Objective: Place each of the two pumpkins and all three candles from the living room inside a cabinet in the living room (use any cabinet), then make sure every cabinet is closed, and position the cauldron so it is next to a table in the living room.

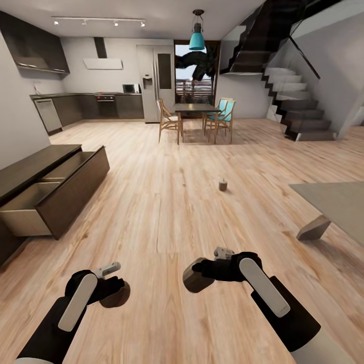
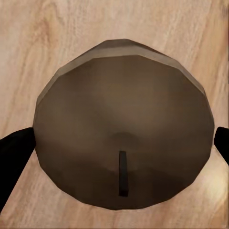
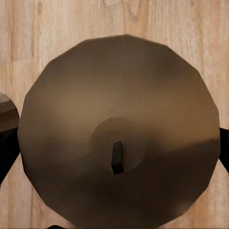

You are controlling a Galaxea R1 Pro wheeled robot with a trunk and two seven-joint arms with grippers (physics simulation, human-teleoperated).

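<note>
My left gripper (image 1: 108,289) is shut on a stubby beige-grey candle (image 1: 119,298), held low over the wooden floor. In the left wrist view that candle (image 2: 124,129) sits wick-up between the black fingers (image 2: 12,157). The right gripper (image 1: 205,270) is shut on a second candle (image 1: 192,282), which the right wrist view shows as a candle (image 3: 119,133) between its fingers (image 3: 224,152). A third candle (image 1: 223,185) stands alone on the floor ahead. The dark brown cabinet (image 1: 76,187) on the left has pale drawers pulled open. The pumpkins and the cauldron are out of view.
A low grey table (image 1: 333,199) juts in from the right. Far back stand a dining table (image 1: 197,107) with chairs, the kitchen counters (image 1: 86,103) and a staircase (image 1: 298,106). Open wooden floor lies between me and the cabinet.
</note>
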